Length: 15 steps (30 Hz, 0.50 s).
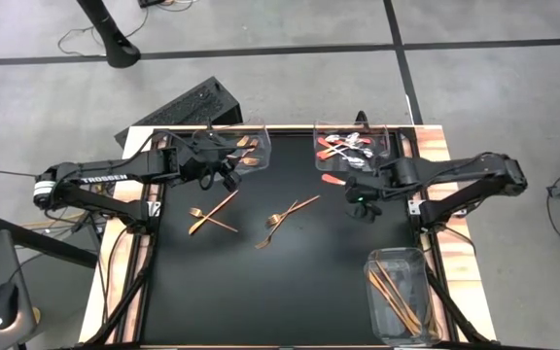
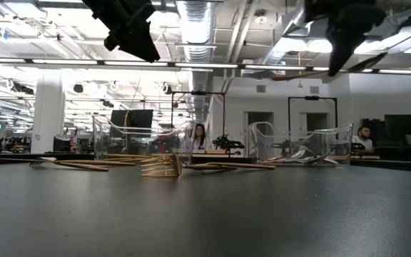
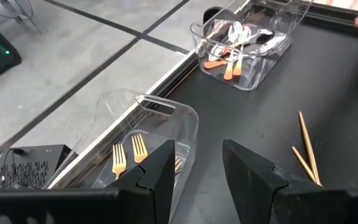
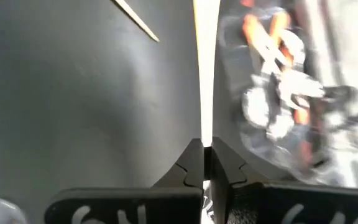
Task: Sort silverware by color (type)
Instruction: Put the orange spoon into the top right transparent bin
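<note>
My left gripper (image 3: 197, 177) is open and empty, hovering above the mat beside the clear bin of copper-gold forks (image 3: 128, 155) at the far left (image 1: 248, 151). My right gripper (image 4: 202, 165) is shut on a thin orange-handled utensil (image 4: 202, 74), raised beside the far-right bin of orange-handled spoons (image 1: 350, 146) (image 4: 278, 87). Loose gold forks and sticks lie flat on the mat (image 1: 212, 214) (image 1: 285, 219). The orange-handled piece (image 1: 332, 180) in my right gripper is just in front of the spoon bin. My right gripper pinches the thin orange-handled utensil between its two fingertips (image 4: 191, 168). The utensil's shaft (image 4: 202, 124) runs straight forward out of the fingers, in line with them. Which end it has is hidden by the fingers. The low view shows the gripper (image 2: 337, 43) well above the table.
A third clear bin with long gold sticks (image 1: 402, 292) stands at the near right corner. A black vented box lies beyond the far left edge. The rest of the near part of the black mat (image 1: 261, 301) is bare.
</note>
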Motion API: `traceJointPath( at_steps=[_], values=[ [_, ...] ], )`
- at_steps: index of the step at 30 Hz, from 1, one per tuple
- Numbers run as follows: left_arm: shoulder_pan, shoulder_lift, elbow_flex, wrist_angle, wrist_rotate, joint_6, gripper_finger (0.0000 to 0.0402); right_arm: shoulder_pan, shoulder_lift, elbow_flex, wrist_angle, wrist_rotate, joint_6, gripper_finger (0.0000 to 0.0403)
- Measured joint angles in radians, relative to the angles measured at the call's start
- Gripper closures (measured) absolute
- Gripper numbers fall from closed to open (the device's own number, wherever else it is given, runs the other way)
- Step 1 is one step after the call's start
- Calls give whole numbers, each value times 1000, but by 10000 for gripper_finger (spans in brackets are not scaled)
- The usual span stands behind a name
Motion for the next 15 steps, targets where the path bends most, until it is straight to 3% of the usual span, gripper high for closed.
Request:
traceJointPath(
  at_steps=[9, 15],
  values=[
    [0, 0, 0, 5, -3, -27, 278, -13, -129, -19, -91, 191, -20, 388],
    [0, 0, 0, 9, -42, -35, 278, -111, -240, -152, 74, 235, -202, 388]
  ],
)
